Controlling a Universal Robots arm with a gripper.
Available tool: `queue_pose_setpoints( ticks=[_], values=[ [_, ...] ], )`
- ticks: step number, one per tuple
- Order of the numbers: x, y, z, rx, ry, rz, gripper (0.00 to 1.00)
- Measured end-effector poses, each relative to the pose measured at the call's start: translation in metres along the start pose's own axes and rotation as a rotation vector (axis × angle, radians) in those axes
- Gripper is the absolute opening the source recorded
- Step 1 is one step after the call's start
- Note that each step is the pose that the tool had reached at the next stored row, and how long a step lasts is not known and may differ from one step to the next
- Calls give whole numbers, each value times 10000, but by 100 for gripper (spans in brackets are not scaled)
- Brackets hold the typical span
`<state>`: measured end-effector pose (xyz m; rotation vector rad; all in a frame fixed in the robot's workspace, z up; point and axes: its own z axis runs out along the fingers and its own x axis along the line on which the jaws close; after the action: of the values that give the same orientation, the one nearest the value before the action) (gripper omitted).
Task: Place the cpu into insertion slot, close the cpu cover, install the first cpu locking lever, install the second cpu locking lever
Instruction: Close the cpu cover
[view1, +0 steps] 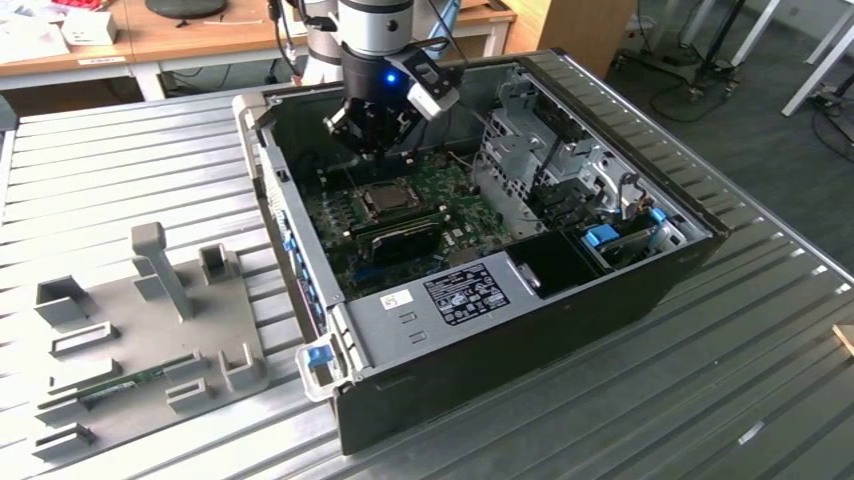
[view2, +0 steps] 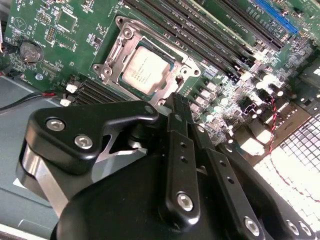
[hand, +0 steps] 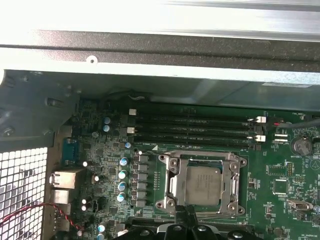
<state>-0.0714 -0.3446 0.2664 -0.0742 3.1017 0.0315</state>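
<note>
In the first wrist view your gripper (hand: 186, 216) is cut off by the pic edge & covers one side of the cpu cover (hand: 172, 182). In the second wrist view its body hides much of the circuit board (view2: 75, 30). In the exterior view you can't tell if the cpu (view1: 388, 197) sits flat: too small.

My arm (view1: 374, 25): black cylindrical wrist carrying a lit blue lamp (view1: 388, 78) and a grey-white camera box (view1: 430, 85) at its side. My pincer (view2: 178, 107): matte black jointed links (view2: 95, 127), fastened by silver round-head screws (view2: 184, 201), on a black cylinder (view2: 37, 170).
</note>
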Motion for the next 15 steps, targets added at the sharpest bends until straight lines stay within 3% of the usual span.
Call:
queue_pose_setpoints(
  ticks=[5, 15],
  values=[
    [0, 0, 0, 34, 2, -2, 10],
    [0, 0, -4, 34, 1, -9, 10]
  ],
)
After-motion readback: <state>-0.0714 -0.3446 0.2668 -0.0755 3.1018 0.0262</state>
